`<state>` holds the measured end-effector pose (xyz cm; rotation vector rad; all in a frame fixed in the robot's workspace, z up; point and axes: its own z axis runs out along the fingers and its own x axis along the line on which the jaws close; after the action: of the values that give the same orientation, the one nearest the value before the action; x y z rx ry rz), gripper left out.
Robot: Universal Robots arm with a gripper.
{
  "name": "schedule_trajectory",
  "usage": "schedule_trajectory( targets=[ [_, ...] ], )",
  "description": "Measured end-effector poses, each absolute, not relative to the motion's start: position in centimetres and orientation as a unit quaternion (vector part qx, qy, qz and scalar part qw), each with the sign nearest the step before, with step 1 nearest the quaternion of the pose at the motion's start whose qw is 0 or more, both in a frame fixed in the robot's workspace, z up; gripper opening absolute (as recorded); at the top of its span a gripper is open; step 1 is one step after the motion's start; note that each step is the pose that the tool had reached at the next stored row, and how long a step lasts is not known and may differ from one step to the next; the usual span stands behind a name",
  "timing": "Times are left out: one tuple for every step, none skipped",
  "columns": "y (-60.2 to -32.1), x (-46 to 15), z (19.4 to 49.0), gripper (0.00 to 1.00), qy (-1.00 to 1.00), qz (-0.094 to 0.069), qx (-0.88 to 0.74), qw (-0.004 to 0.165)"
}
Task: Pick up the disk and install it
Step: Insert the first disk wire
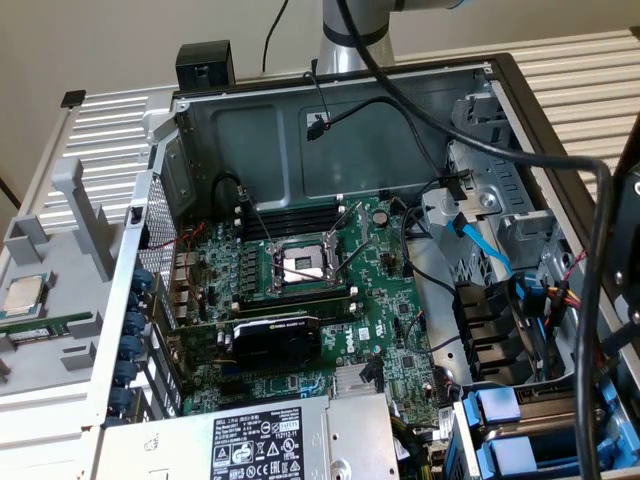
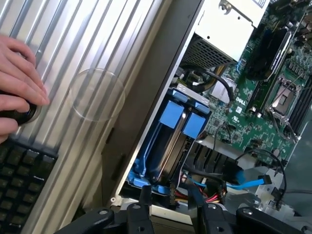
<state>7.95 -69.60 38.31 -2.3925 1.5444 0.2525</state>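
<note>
A ribbed silver table point(image 1: 590, 80) carries the open computer case point(image 1: 350, 120), with a beige wall point(image 1: 100, 40) behind. The pincer point(image 2: 169, 191) hangs over the case's edge, apart and empty. A hand point(image 2: 17, 83) rests near a keyboard point(image 2: 19, 165).

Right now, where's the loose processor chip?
The processor chip lies on the grey tray at the exterior view's left, outside the computer case, right beside the green memory stick.
</note>
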Motion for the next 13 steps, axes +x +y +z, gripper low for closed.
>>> schedule_trajectory(
  targets=[
    [-69.7, 8.0, 38.2, 0.43, 0.535, 0.089, -0.828, 0.143],
    [-69.9, 8.1, 38.2, 0.43, 0.534, 0.091, -0.828, 0.145],
    [-70.0, 8.1, 38.1, 0.43, 0.534, 0.093, -0.827, 0.148],
    [-70.1, 8.1, 38.0, 0.43, 0.534, 0.095, -0.827, 0.15],
    [-70.3, 8.2, 37.9, 0.43, 0.534, 0.097, -0.826, 0.152],
    [-70.4, 8.2, 37.9, 0.43, 0.533, 0.099, -0.826, 0.155],
    [-70.5, 8.3, 37.8, 0.43, 0.533, 0.101, -0.825, 0.157],
    [-70.6, 8.3, 37.8, 0.43, 0.533, 0.104, -0.824, 0.161],
    [-70.7, 8.3, 37.7, 0.43, 0.532, 0.106, -0.824, 0.164],
    [-70.7, 8.4, 37.6, 0.43, 0.532, 0.109, -0.823, 0.167],
    [-70.8, 8.4, 37.6, 0.43, 0.532, 0.111, -0.822, 0.169],
    [-70.8, 8.4, 37.5, 0.43, 0.532, 0.113, -0.822, 0.169],
    [-70.8, 8.4, 37.5, 0.43, 0.532, 0.113, -0.822, 0.169]
  ],
)
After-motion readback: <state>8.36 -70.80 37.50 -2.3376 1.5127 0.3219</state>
